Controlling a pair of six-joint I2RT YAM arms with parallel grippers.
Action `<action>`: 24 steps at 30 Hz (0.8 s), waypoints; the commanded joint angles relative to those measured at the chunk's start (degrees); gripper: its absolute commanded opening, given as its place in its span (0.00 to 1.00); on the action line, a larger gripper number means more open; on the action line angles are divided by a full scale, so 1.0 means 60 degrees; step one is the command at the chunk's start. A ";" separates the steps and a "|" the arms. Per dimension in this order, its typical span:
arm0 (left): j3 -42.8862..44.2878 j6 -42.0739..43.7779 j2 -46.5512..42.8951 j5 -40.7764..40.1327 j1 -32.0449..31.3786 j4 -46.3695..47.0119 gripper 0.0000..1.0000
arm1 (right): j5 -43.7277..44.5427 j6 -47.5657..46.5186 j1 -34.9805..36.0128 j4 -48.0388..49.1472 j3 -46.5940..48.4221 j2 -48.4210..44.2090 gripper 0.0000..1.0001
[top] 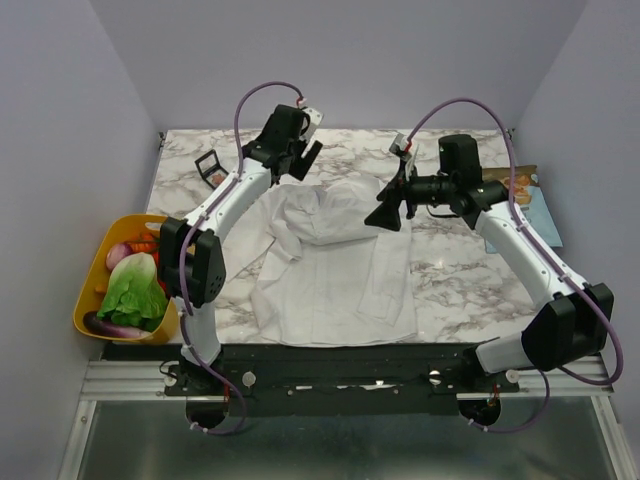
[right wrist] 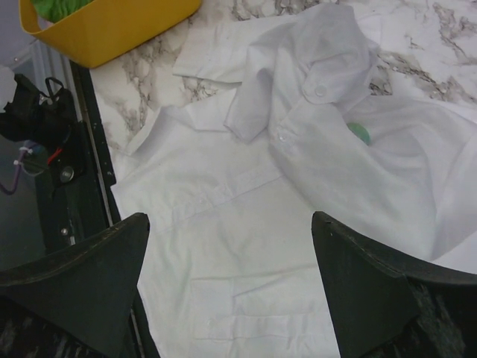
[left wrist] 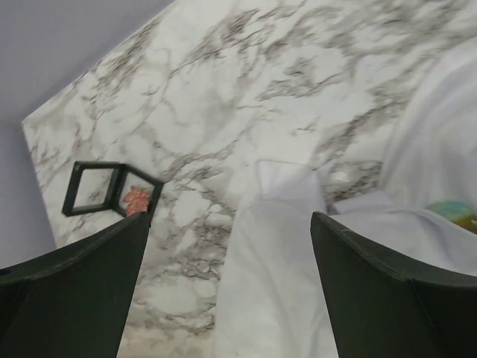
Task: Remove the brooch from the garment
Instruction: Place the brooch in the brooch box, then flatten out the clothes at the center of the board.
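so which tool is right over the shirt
The right tool: it hangs open above the bunched upper part of the white shirt. The left tool is farther back, at the shirt's far edge, mostly over bare marble table.

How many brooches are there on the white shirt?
1. The brooch, which looks green from here, sits on the crumpled upper part of the shirt, just beside the collar. The folds of fabric may hide others.
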 commanded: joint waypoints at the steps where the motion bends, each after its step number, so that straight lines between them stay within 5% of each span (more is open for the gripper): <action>1: -0.0070 -0.0244 -0.0388 0.2410 -0.0519 -0.0613 0.99 | 0.0244 0.0115 -0.0501 0.0464 -0.0189 -0.0296 0.97; 15: 0.0618 -0.0083 0.1968 0.0098 -0.2000 -0.0717 0.99 | -0.0123 0.0497 -0.1410 0.0758 -0.0380 -0.0458 0.96; 24: -0.0742 -0.0244 0.1665 0.0622 -0.2000 -0.0424 0.99 | -0.0181 0.0482 -0.1410 0.0743 -0.0395 -0.0428 0.96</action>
